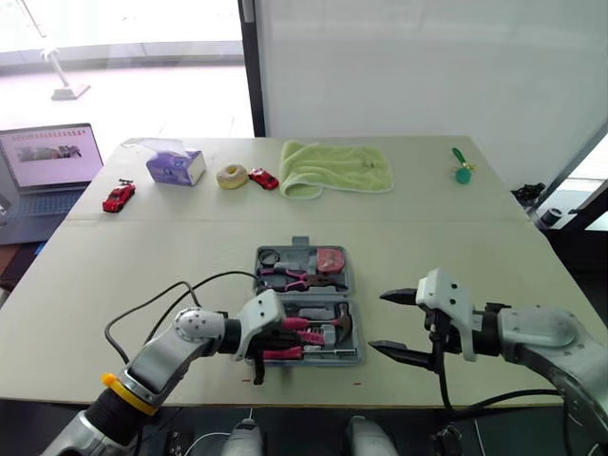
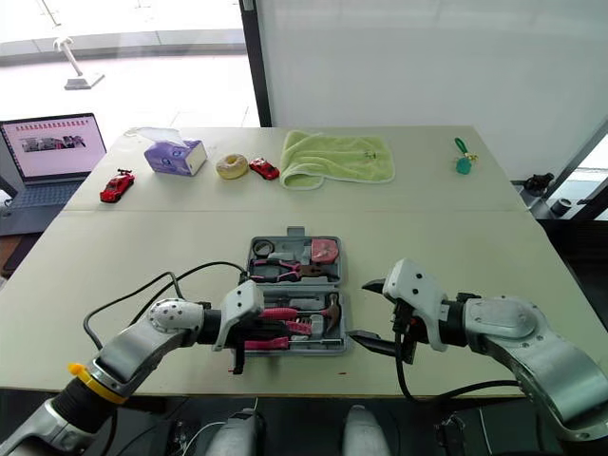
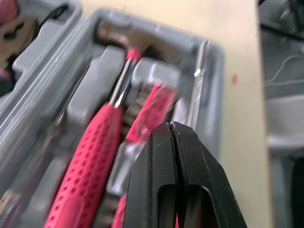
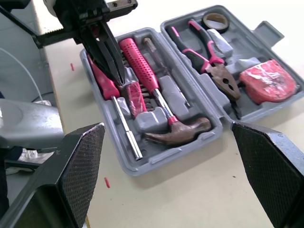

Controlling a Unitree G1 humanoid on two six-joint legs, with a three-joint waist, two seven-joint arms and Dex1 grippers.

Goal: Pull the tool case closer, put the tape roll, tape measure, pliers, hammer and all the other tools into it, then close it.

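The grey tool case (image 4: 268, 31) lies open on the table in front of me. Its far half holds the tape roll (image 4: 215, 20), the pliers (image 4: 209, 52) and the red tape measure (image 4: 266, 80). In the near half lie the hammer (image 4: 159, 97) with its pink handle and pink-handled screwdrivers (image 4: 109, 90). My left gripper (image 4: 118, 76) hovers over the near half beside the hammer handle, its black fingers (image 3: 161, 156) pressed shut with nothing seen between them. To the right of the case, above the table, my right gripper (image 1: 380, 323) stands wide open.
At the back of the table lie a green towel (image 1: 337, 166), a tissue box (image 1: 176, 166), a pale roll (image 1: 231, 176), two red toy cars (image 1: 119, 197), (image 1: 264, 179) and a green object (image 1: 462, 171). A laptop (image 1: 47, 157) stands far left. A black cable (image 1: 152, 304) loops by my left arm.
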